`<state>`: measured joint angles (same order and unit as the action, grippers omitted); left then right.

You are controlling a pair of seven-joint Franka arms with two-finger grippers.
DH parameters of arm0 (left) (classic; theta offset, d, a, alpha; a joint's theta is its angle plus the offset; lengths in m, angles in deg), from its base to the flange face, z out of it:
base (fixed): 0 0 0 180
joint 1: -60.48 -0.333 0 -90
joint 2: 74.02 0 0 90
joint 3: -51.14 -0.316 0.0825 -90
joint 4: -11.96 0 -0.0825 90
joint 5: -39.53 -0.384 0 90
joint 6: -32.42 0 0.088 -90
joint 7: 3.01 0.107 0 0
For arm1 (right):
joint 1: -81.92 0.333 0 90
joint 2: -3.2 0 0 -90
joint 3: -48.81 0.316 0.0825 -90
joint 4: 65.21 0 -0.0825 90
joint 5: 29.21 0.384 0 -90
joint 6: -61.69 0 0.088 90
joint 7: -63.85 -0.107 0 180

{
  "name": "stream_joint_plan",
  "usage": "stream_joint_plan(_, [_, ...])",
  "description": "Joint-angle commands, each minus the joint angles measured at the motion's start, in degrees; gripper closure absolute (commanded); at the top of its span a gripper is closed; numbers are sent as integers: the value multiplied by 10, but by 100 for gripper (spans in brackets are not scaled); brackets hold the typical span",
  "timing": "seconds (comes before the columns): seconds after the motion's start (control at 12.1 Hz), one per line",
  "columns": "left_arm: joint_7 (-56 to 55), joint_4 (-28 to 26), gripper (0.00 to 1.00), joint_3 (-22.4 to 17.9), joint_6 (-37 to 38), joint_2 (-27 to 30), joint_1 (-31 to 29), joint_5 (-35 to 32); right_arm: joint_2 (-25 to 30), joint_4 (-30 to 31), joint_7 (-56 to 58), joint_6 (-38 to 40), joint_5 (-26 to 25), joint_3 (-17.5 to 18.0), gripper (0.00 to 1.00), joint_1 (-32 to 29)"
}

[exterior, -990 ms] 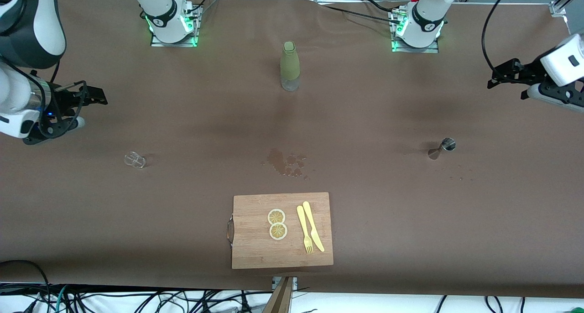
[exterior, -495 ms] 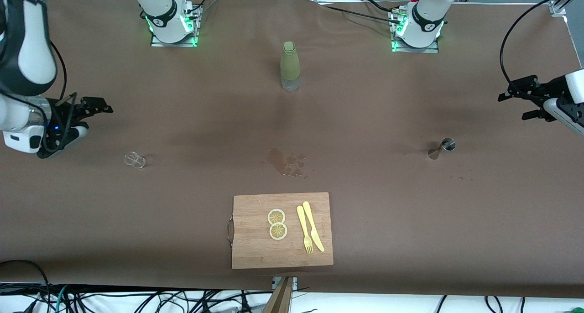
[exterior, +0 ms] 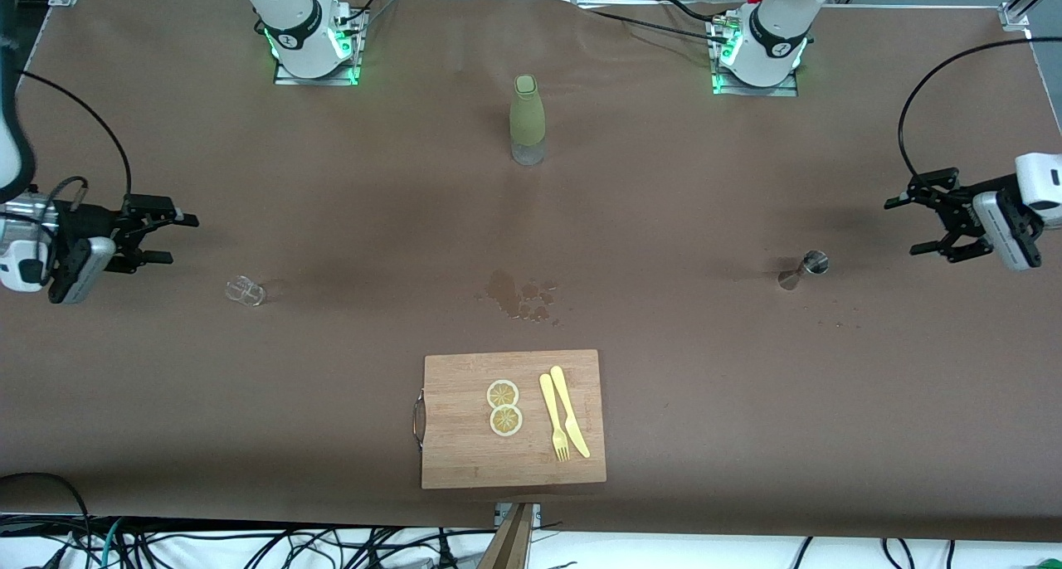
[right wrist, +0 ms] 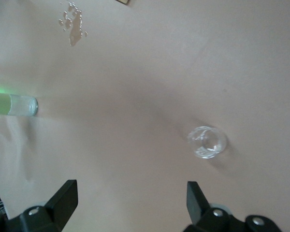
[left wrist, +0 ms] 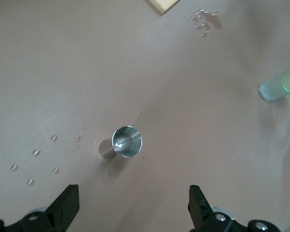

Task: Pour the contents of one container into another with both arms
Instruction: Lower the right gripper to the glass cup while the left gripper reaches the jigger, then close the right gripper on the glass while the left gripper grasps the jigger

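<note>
The tiny clear glass cup [exterior: 245, 290] stands upright on the brown table cover [exterior: 332, 370] toward the right arm's end, with bare cover all around it; in the right wrist view the cup [right wrist: 207, 141] is clear to see and looks empty. The black two-finger right gripper [exterior: 170, 238] hangs over the table close to that end's edge, near the cup but apart from it, fingers [right wrist: 64, 195] spread wide. The small shiny steel jigger [exterior: 805, 269] stands toward the left arm's end, mouth up, with a few small droplets [left wrist: 35, 152] on the cover beside it. The black two-finger left gripper [exterior: 913, 223] hangs over the table near the jigger [left wrist: 126, 141], fingers [left wrist: 198, 203] wide apart; its wrist is cut off by the picture's edge.

Between cup and jigger lies a wet stain [exterior: 523, 294]. Nearer the camera sits a wooden cutting board [exterior: 465, 453] bearing two lemon slices [exterior: 504, 407], a yellow fork [exterior: 553, 417] and a yellow knife [exterior: 570, 410]. A tall olive-green bottle [exterior: 526, 119] stands upright between the arms' bases.
</note>
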<state>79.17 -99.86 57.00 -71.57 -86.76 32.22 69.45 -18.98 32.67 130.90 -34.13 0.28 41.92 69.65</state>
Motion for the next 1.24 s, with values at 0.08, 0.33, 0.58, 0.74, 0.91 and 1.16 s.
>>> stream_joint_plan(0.08, [175, 6, 0, 5, -7, -68, -31, 71, -57, -1, 208, -9, 104, 7, 0, -59])
stream_joint_plan(0.33, [279, 28, 0, 5, -6, -131, -56, 114, -114, -3, 368, -33, 205, 7, 0, -79])
stream_joint_plan(0.58, [374, 41, 0, 6, -2, -170, -75, 144, -160, -5, 486, -42, 284, 7, 0, -86])
stream_joint_plan(0.74, [458, 42, 0, 6, 9, -212, -76, 201, -185, -8, 554, -42, 319, 7, 0, -96])
stream_joint_plan(0.91, [503, 42, 0, 6, 22, -238, -79, 238, -198, -12, 603, -42, 323, 7, 0, -105])
stream_joint_plan(1.16, [556, 65, 0, 5, 77, -281, -79, 272, -229, -35, 680, -40, 322, 8, 0, -112])
